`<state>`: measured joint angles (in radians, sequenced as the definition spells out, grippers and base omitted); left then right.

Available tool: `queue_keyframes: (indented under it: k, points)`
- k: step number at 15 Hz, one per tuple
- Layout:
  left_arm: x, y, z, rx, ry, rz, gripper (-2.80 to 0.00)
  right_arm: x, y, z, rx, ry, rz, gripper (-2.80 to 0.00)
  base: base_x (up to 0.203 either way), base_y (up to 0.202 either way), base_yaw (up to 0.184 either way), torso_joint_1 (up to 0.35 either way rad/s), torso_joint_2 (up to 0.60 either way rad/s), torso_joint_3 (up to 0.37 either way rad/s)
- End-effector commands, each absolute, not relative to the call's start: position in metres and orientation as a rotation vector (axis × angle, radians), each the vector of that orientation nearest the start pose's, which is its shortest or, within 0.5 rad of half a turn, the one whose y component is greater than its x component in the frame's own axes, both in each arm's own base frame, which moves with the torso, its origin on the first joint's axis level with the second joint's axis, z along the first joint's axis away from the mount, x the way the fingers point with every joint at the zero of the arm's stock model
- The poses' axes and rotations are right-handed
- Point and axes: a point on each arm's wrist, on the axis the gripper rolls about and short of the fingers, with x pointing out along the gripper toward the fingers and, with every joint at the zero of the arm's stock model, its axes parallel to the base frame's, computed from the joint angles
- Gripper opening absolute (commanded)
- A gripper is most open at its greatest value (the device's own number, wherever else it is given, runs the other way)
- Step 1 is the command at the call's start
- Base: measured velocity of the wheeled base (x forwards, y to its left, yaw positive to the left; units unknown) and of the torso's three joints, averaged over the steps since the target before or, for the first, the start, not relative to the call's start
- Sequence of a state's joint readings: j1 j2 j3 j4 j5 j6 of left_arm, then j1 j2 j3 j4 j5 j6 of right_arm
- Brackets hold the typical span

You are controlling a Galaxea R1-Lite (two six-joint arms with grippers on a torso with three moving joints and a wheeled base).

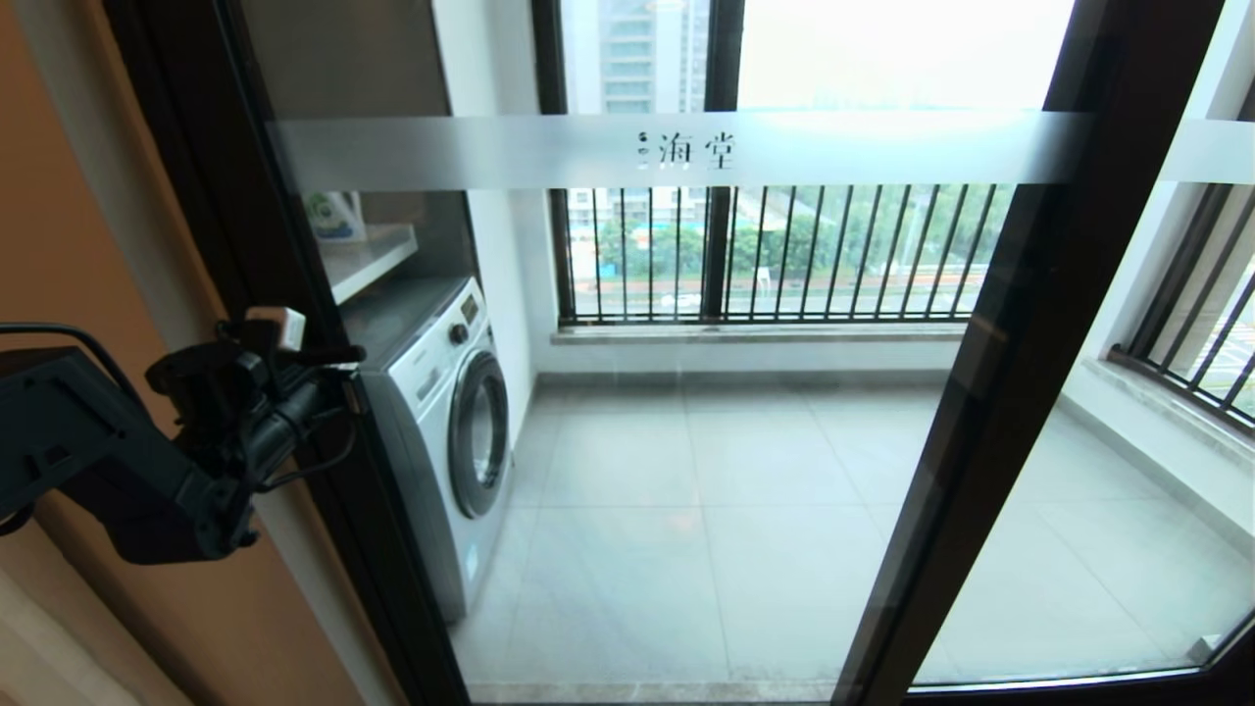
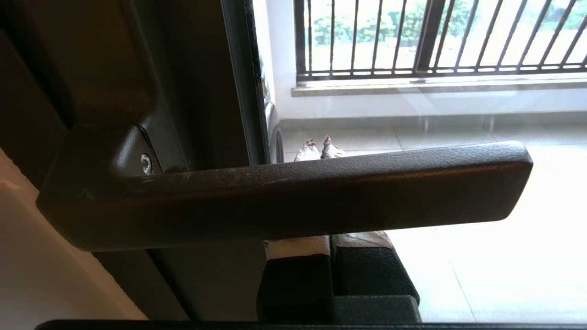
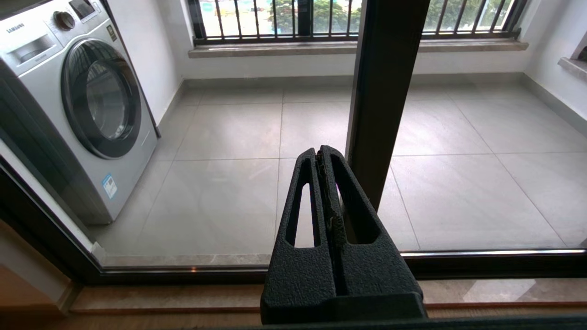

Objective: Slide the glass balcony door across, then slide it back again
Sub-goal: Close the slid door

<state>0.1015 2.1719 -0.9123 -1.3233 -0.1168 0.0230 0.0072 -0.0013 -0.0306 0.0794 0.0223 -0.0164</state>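
The glass balcony door (image 1: 686,471) fills the head view, its frosted band (image 1: 833,147) printed with Chinese characters. Its dark left stile (image 1: 284,275) stands against the orange-brown wall. My left gripper (image 1: 331,371) is at that stile at handle height. In the left wrist view the short dark bar handle (image 2: 293,192) crosses in front of my left gripper (image 2: 319,145). The fingers are shut together and tucked behind the bar, with their taped tips showing above it. My right gripper (image 3: 321,153) is shut on nothing, low before the door's dark right stile (image 3: 385,91), out of the head view.
A silver washing machine (image 1: 451,412) stands behind the glass at the left, under a shelf with a detergent bottle (image 1: 333,216). The black-railed window (image 1: 784,255) is at the back. A plain-banded panel (image 1: 1206,152) sits to the right. The floor track (image 3: 183,275) runs below.
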Motion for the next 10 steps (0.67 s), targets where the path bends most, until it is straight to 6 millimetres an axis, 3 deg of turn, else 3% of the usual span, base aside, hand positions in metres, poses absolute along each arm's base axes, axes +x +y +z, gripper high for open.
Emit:
queue_keyframes:
  k: [1,6,8,10]
  points:
    - [0.382,0.037,0.117,0.032,-0.071,-0.013,-2.80,-0.025,0.000,0.076,-0.017,0.048,0.031,-2.80,0.000,0.000,0.000,0.000,0.00,0.000]
    - [0.339,0.038,0.094,0.008,0.018,-0.010,-2.80,-0.025,0.000,0.076,-0.017,0.047,0.031,-2.80,0.000,0.000,0.000,0.000,0.00,0.000]
    - [0.311,0.043,0.081,-0.006,0.080,-0.025,-2.80,-0.025,0.000,0.076,-0.017,0.047,0.031,-2.80,0.000,0.000,0.000,0.000,0.00,0.000]
    - [0.281,0.044,0.098,-0.046,0.061,-0.072,-2.80,-0.025,0.000,0.076,-0.016,0.049,0.031,-2.80,0.000,0.000,0.000,0.000,0.00,0.000]
